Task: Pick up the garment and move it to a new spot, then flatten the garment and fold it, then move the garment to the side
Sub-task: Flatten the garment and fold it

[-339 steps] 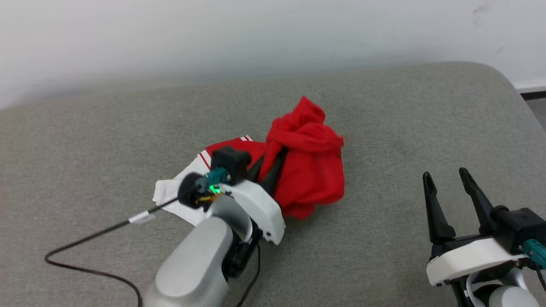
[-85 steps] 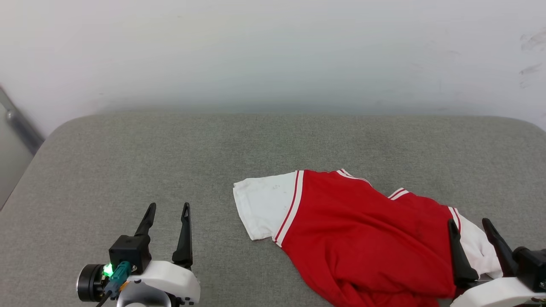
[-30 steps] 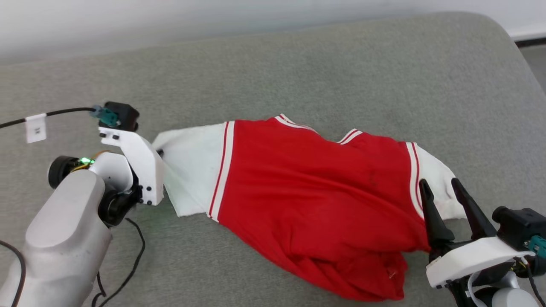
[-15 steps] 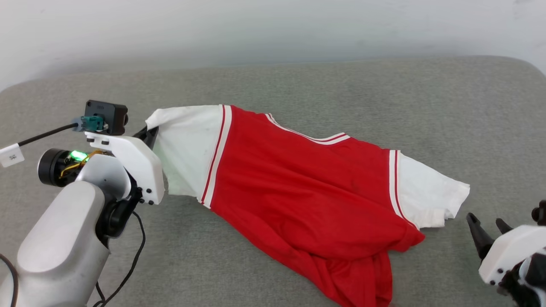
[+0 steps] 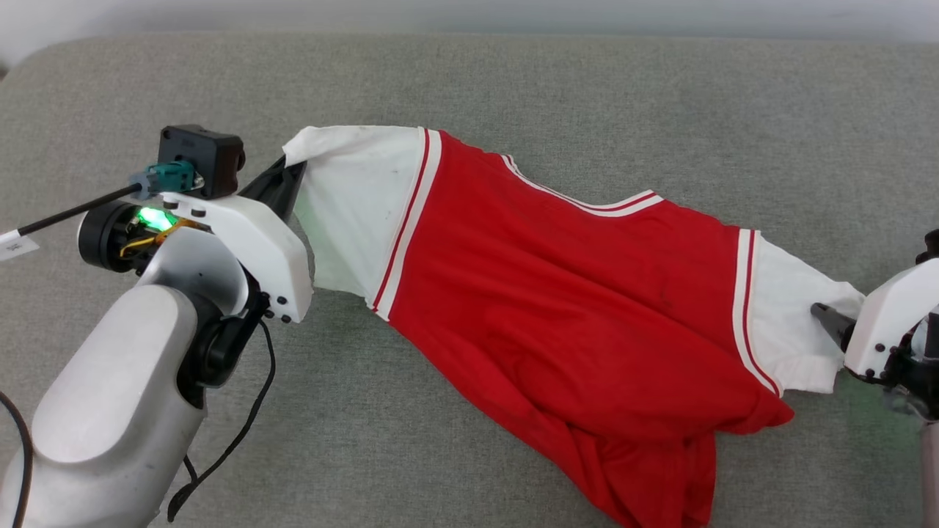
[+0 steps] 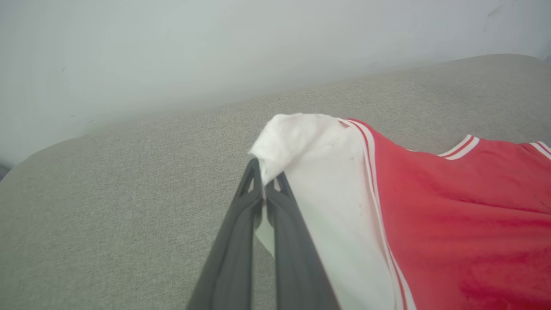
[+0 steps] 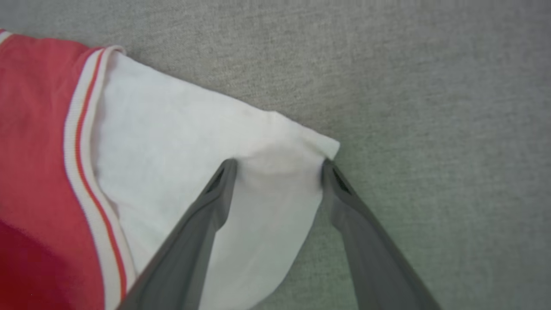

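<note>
The garment (image 5: pixel 572 293), a red shirt with white sleeves and striped trim, lies stretched across the grey cushion, its lower part bunched at the bottom right. My left gripper (image 5: pixel 287 176) is shut on the corner of the left white sleeve (image 6: pixel 318 172) and holds it slightly lifted; the left wrist view shows the fingertips (image 6: pixel 263 189) pinching the fabric edge. My right gripper (image 7: pixel 277 165) is open, its two fingers straddling the outer corner of the right white sleeve (image 7: pixel 172 142), which lies flat on the cushion. In the head view that gripper (image 5: pixel 825 317) sits at the sleeve's edge.
The grey cushion (image 5: pixel 513 81) stretches wide around the shirt, with a rounded corner at the far left. A black cable (image 5: pixel 227 455) hangs by my left forearm. A pale wall (image 6: pixel 215 51) rises behind the cushion.
The head camera has tilted down. My right gripper has come down from beside the shirt to the right sleeve's corner. The left gripper still holds the left sleeve.
</note>
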`<state>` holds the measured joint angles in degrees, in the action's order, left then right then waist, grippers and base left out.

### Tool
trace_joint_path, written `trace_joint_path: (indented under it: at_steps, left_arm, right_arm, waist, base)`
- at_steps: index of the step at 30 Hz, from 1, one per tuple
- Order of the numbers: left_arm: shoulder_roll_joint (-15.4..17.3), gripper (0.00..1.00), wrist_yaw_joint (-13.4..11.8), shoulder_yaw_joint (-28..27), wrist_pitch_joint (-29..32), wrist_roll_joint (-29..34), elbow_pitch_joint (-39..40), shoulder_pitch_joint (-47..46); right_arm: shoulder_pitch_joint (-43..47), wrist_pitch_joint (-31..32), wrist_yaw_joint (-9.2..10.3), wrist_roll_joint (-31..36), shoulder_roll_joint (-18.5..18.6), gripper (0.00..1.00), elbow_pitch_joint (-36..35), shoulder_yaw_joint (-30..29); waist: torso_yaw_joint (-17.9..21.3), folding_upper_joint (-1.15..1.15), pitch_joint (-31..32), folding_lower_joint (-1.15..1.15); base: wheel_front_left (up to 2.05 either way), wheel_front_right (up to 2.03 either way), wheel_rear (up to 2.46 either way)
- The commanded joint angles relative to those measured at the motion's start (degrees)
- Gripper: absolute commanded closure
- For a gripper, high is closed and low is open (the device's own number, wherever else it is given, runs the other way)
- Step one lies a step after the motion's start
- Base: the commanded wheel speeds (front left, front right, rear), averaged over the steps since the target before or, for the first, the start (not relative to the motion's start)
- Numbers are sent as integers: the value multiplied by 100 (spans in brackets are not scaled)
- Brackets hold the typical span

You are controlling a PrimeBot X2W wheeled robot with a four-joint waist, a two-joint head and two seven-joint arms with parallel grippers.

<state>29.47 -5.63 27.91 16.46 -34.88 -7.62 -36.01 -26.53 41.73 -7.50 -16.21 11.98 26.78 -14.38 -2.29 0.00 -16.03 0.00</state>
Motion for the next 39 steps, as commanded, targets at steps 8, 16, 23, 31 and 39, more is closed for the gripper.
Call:
trace_joint_path:
  at_steps: [8,16,23,31,39]
  left_arm:
    - [-26,100,47,7,-123,-46,-79,-54]
    - [-91,100,45,-64,-313,-124,-559,-76]
    - [-269,100,146,-142,-578,-125,-1424,-626]
    - [-461,100,366,-275,-1096,-5,-2656,-1967]
    - [-420,100,602,-482,-1874,158,-3620,-3657]
  right_arm:
    - [-141,494,1,159,-221,100,744,18]
    - [-666,-190,2,356,112,100,153,365]
    - [-1296,-699,2,547,232,100,-3,767]
    - [-2629,-1472,2,692,245,100,346,1119]
    - [-4305,-2756,3,996,250,100,775,1250]
  waist:
    - [-69,0,-66,0]
    - [117,0,339,0]
    - [293,0,663,0]
    - [483,0,487,0]
    - [623,0,-224,0]
  base:
    - [0,0,0]
    - [0,0,0]
    - [0,0,0]
    - [0,0,0]
    - [0,0,0]
